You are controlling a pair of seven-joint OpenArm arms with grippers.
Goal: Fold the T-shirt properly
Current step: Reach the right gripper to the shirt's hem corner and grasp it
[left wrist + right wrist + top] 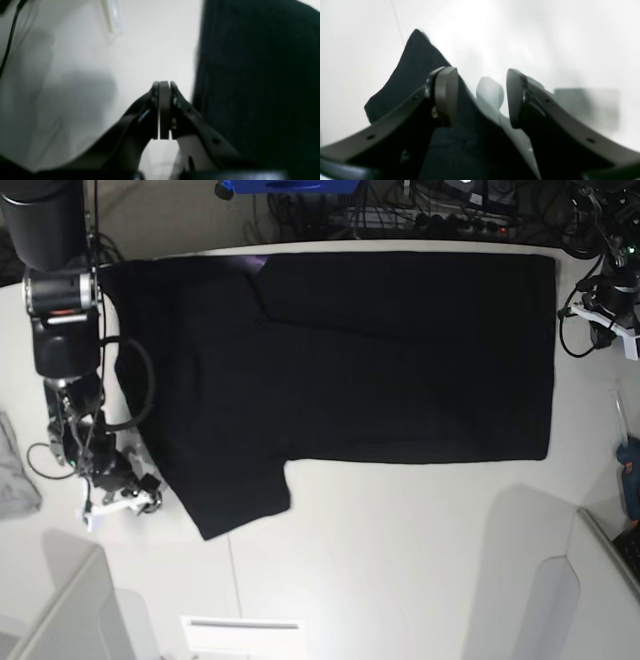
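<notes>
The black T-shirt (380, 350) lies spread flat across the far half of the white table (400, 560), one short sleeve (235, 500) pointing toward the near left. At the table's left side my right gripper (140, 498) is moving by that sleeve's outer edge. The right wrist view shows the right gripper (481, 97) open, with the sleeve's black cloth (412, 72) under its left finger (446, 95) and running down between the jaws. My left gripper (164, 86) is shut with nothing in it, hovering over bare table just right of the T-shirt's edge (250, 75). The left arm (608, 305) sits at the far right.
A small grey cloth (15, 470) lies at the left edge. Cables and power strips (420, 215) crowd the back edge. A blue-handled tool (628, 460) lies at the right edge. A white slotted plate (240, 625) sits at the near edge.
</notes>
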